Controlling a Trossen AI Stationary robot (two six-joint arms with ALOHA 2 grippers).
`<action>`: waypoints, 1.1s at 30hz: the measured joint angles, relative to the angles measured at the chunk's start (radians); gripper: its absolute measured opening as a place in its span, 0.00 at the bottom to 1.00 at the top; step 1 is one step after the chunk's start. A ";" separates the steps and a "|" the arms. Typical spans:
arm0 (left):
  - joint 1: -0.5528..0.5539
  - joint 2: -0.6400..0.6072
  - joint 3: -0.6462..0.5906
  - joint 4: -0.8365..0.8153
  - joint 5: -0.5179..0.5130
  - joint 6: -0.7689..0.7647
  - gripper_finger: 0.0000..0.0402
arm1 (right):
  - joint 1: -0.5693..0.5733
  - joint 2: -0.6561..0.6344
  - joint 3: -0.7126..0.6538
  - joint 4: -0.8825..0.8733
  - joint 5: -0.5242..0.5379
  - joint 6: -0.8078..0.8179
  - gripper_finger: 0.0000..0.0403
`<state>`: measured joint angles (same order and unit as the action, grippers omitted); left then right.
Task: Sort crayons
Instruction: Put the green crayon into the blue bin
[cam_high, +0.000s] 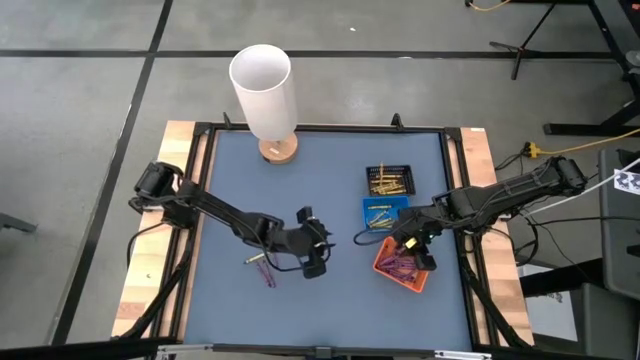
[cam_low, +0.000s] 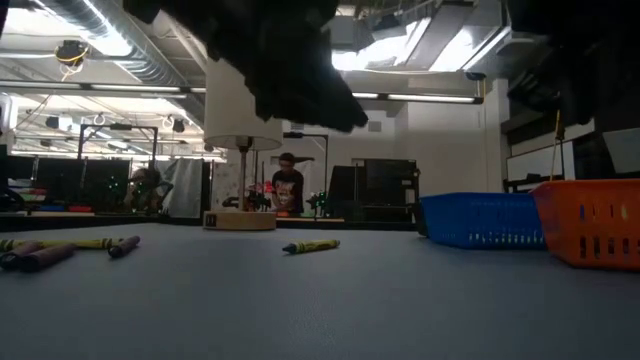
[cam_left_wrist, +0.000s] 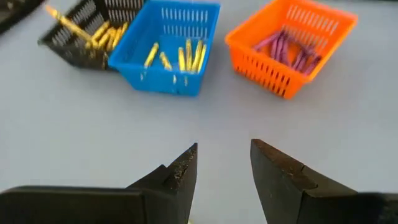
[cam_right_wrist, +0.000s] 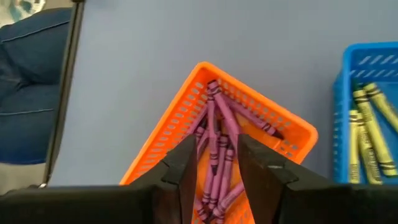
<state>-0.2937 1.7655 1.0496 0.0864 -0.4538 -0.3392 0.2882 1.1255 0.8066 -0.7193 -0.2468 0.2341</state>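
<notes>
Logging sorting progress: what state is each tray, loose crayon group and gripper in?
orange tray: holds purple crayons
blue tray: holds yellow crayons
black tray: holds yellow crayons
loose crayons: on the mat, unsorted
stray yellow crayon: under the left gripper
left gripper: open, empty
right gripper: open over the orange tray

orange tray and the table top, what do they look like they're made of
Orange tray: looks like moulded plastic, going by its uniform bright colour and walls of thin slotted ribs, faintly glossy. Table top: a matte blue-grey sheet, possibly a rubber or fabric mat; it shows no grain and almost no glare, so the exact material stays open.
</notes>
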 joint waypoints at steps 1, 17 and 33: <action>-0.002 0.011 -0.001 -0.004 0.000 -0.007 0.33 | 0.000 0.000 0.000 0.000 0.012 0.000 0.29; -0.002 0.108 -0.001 -0.144 -0.026 -0.133 0.33 | 0.000 0.006 -0.001 0.014 0.035 0.000 0.29; -0.003 0.232 0.003 -0.142 -0.026 -0.237 0.33 | 0.000 0.006 -0.001 0.016 0.037 -0.003 0.29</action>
<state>-0.2966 1.9980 1.0531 -0.0559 -0.4794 -0.5766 0.2881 1.1320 0.8059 -0.7038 -0.2100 0.2314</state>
